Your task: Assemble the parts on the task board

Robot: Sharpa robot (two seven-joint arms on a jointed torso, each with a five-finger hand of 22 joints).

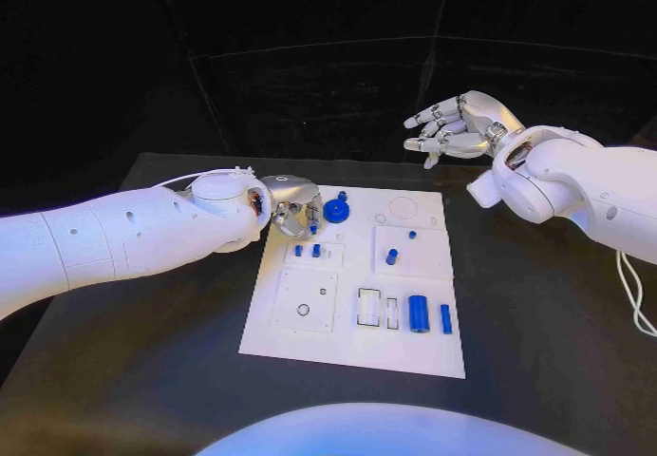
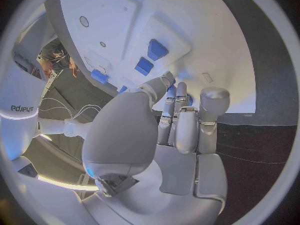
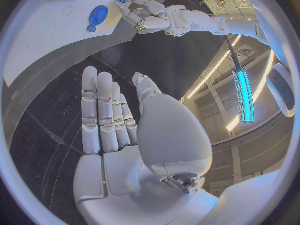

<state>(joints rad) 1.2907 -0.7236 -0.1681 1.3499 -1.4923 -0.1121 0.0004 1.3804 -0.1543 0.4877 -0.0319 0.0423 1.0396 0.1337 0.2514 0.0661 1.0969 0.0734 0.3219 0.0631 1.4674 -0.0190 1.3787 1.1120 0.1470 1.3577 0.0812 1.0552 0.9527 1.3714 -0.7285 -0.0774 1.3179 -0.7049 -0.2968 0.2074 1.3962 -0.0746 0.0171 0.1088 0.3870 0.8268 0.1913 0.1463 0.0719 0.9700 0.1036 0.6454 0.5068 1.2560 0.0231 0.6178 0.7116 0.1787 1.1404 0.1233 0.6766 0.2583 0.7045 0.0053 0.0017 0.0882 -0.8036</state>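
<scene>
**Left robot hand at the board's far-left corner, right robot hand raised and empty**

White task board (image 1: 359,313) sits mid-table (image 1: 548,323). Left robot hand (image 1: 290,207) is over the board's 10 o'clock corner, fingers curled down — fingertips close to small blue parts there; cannot tell if it pinches anything. Blue gear-like part (image 1: 337,209) lies just beside that hand, toward the board's 12 o'clock edge. Two small blue pegs (image 1: 307,251) stand on a raised plate below the hand. Two blue pegs stand on the square at 2 o'clock. Blue cylinder (image 1: 418,310) and thin blue bar (image 1: 446,318) lie side by side at 4 o'clock. Right robot hand (image 1: 452,123) is up off the board past its 1 o'clock corner — fingers spread, holding nothing.
</scene>
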